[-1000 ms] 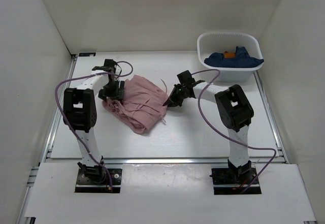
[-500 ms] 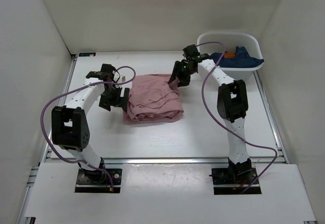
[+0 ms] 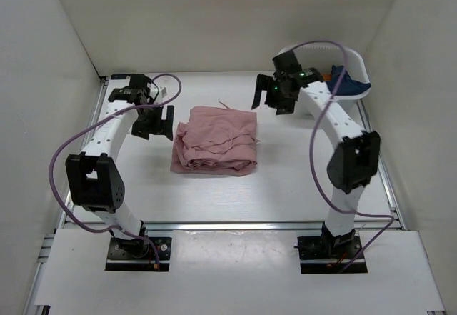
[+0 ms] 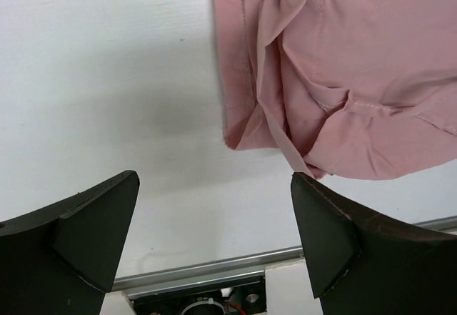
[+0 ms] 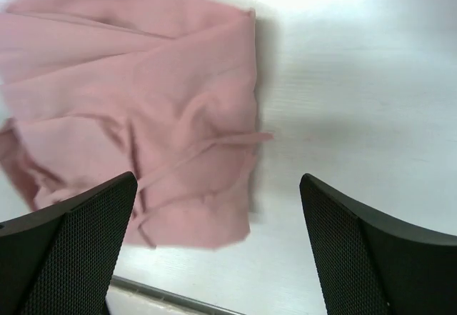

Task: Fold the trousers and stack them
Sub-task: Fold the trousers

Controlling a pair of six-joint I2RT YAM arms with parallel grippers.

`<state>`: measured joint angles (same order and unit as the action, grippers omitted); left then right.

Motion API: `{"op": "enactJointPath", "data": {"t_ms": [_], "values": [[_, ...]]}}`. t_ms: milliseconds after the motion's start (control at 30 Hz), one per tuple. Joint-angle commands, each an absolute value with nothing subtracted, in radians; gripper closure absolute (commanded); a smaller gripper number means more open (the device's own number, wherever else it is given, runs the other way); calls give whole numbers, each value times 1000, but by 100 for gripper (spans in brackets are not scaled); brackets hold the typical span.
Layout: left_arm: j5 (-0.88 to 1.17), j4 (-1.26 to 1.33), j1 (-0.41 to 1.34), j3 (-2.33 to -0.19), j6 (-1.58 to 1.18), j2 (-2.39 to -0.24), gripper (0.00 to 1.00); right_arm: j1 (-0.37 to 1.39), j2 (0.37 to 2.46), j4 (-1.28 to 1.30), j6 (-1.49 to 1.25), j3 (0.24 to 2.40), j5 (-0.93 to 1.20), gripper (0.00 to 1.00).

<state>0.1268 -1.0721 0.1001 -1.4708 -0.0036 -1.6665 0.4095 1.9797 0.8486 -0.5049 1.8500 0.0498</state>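
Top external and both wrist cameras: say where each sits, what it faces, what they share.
Top external: above, behind the bases, looking down on the table; both arms show.
Left wrist: on the left arm, facing down at the trousers' edge; open left pincer shows.
Right wrist: on the right arm, facing down at the trousers; open right pincer shows.
Shared: all three see the trousers.

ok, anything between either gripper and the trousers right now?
Nothing visible. The folded trousers lie on the table; the left gripper and right gripper hang open on either side of them, only bare surface between.
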Motion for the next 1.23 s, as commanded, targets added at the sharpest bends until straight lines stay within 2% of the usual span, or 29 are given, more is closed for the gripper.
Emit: {"op": "enactJointPath", "data": {"t_ms": [0, 100, 267, 400, 600, 1200], "values": [[89, -1088, 66, -1511, 0, -1559, 0, 400, 1809, 959, -417, 1896, -84, 1], [-3, -1033, -14, -1488, 0, -1490, 0, 391, 1697, 1037, -384, 1824, -72, 1], [-175, -904, -219, -1376, 0, -1362, 0, 381, 1439, 1083, -426, 1588, -259, 1], [-125, -894, -253, -1281, 0, -1260, 0, 313, 1301, 1074, -437, 1438, -304, 1], [-213, -885, -275, -1213, 0, -1180, 0, 272, 1307, 1055, -401, 1459, -324, 1], [-193, -885, -337, -1213, 0, -1152, 0, 272, 1341, 996, -325, 1520, -354, 1]]}}
